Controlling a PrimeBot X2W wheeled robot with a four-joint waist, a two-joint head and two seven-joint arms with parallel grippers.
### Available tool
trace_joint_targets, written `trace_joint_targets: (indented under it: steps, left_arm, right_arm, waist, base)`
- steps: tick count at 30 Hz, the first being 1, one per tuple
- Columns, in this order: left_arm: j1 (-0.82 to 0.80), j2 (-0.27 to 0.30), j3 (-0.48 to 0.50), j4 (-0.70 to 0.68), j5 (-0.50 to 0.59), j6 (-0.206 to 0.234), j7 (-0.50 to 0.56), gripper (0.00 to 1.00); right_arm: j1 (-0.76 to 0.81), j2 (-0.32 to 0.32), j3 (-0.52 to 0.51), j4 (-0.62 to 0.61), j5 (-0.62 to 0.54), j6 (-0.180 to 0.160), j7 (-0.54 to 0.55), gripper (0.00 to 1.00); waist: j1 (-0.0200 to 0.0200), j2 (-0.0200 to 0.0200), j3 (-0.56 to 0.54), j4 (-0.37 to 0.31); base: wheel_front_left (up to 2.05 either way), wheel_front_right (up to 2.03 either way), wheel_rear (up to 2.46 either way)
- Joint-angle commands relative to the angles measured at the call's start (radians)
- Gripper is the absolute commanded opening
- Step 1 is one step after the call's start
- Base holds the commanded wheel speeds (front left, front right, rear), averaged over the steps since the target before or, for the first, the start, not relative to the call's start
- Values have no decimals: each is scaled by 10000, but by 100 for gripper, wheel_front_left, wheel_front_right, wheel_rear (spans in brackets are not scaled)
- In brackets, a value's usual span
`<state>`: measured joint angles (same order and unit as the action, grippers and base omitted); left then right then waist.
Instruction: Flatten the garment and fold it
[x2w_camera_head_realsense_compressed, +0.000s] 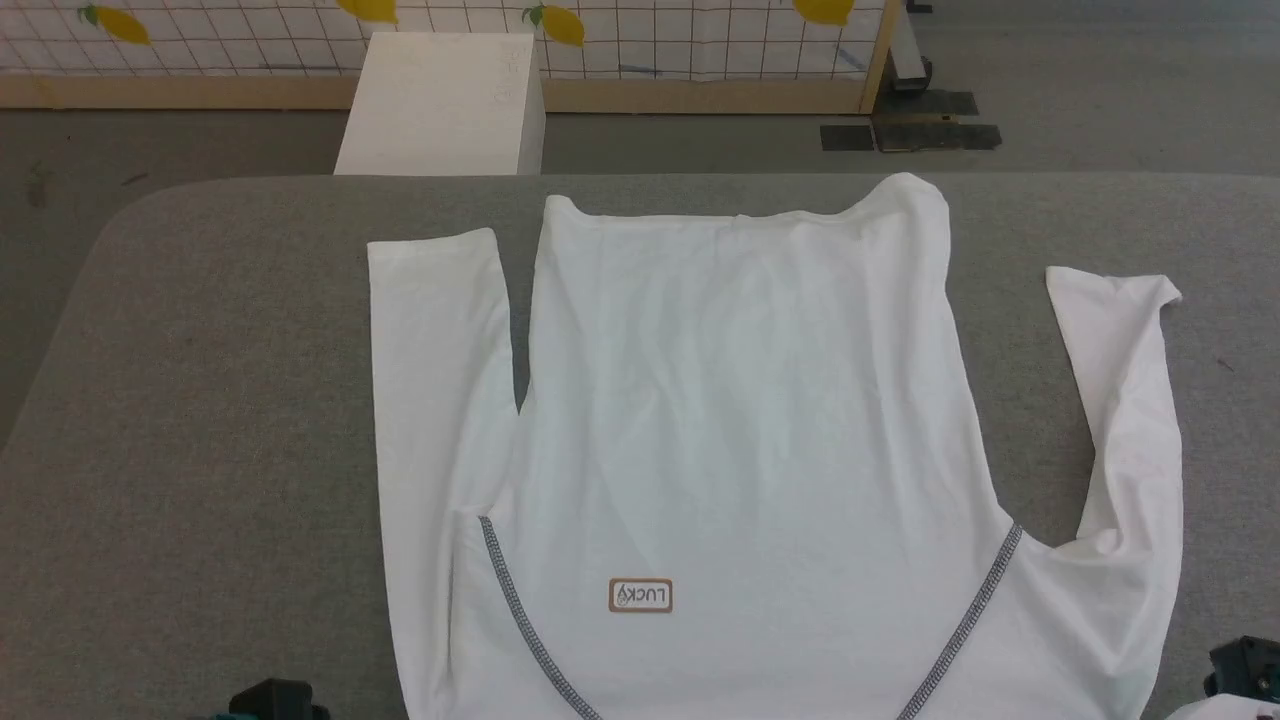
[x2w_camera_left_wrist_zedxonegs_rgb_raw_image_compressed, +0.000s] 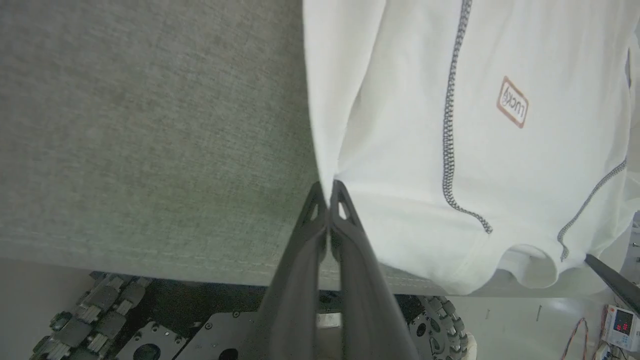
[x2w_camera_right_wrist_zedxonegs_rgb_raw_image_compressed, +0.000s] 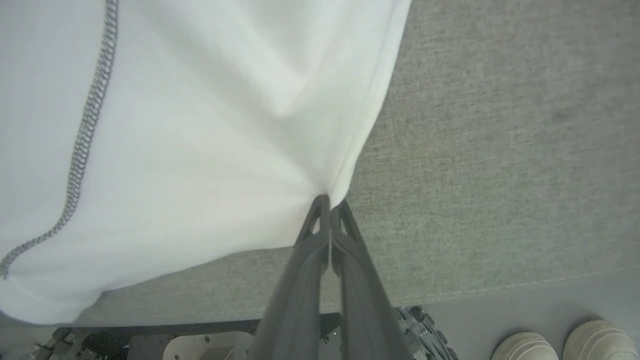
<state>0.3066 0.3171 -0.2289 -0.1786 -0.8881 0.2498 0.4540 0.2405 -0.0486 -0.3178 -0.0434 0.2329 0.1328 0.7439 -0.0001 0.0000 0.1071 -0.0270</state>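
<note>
T-shirt (x2w_camera_head_realsense_compressed: 740, 400): likely soft, light, limp. Take hold at shoulder-side edges. Left gripper (x2w_camera_left_wrist_zedxonegs_rgb_raw_image_compressed: 328, 192), right gripper (x2w_camera_right_wrist_zedxonegs_rgb_raw_image_compressed: 330, 202): jaws closed, each pinching fabric edge.

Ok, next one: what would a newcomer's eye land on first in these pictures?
The big white garment spread over the grey table, collar end toward the robot, a small tan label low in the head view. Then the left gripper and right gripper, each pinched shut on an edge of the cloth. A white box stands beyond the table's far edge.
</note>
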Motion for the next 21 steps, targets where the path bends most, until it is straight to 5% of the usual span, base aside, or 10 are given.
trace_joint_targets:
  steps: [1, 5, 6, 7, 8, 12, 13, 14, 21]
  left_arm:
    - [-161, -57, 11, 52, 146, -97, -153, 0]
    - [-289, -143, -65, 187, 176, -260, -330, 0]
    - [-305, -158, -93, 217, 188, -297, -363, 0]
    - [-324, -185, -119, 252, 194, -352, -420, 0]
    - [-338, -218, -133, 285, 190, -391, -472, 0]
    - [-372, -339, -212, 500, 252, -508, -720, 5]
    - [-377, -385, -216, 538, 269, -518, -805, 87]
    - [-393, -447, -220, 588, 292, -526, -912, 100]
    - [-404, -475, -359, 647, 542, -668, -1274, 100]
  right_arm:
    - [-109, -19, 79, 213, 86, -21, -168, 0]
    - [-203, -18, 244, 539, 126, -21, -401, 0]
    - [-218, -18, 259, 568, 111, -21, -459, 11]
    - [-227, -18, 290, 587, 83, -21, -519, 50]
    - [-229, -18, 296, 593, 77, -21, -571, 100]
    - [-191, -17, 190, 460, 173, -21, -815, 100]
    - [-169, -17, 160, 387, 206, -21, -865, 100]
    - [-139, -17, 117, 276, 246, -21, -928, 100]
    - [99, -17, -310, -675, 267, -21, -1315, 100]
  waist:
    - [1, 0, -1, 21]
    - [1, 0, 1, 63]
    - [1, 0, 1, 70]
    - [1, 0, -1, 77]
    - [1, 0, -7, 83]
    - [1, 0, -108, 104]
    - [1, 0, -134, 106]
    - [1, 0, -171, 112]
    - [1, 0, -449, 208]
  base:
    - [0, 0, 0]
    - [0, 0, 0]
    - [0, 0, 0]
    - [0, 0, 0]
    - [0, 0, 0]
    - [0, 0, 0]
    - [0, 0, 0]
    - [0, 0, 0]
    - [0, 0, 0]
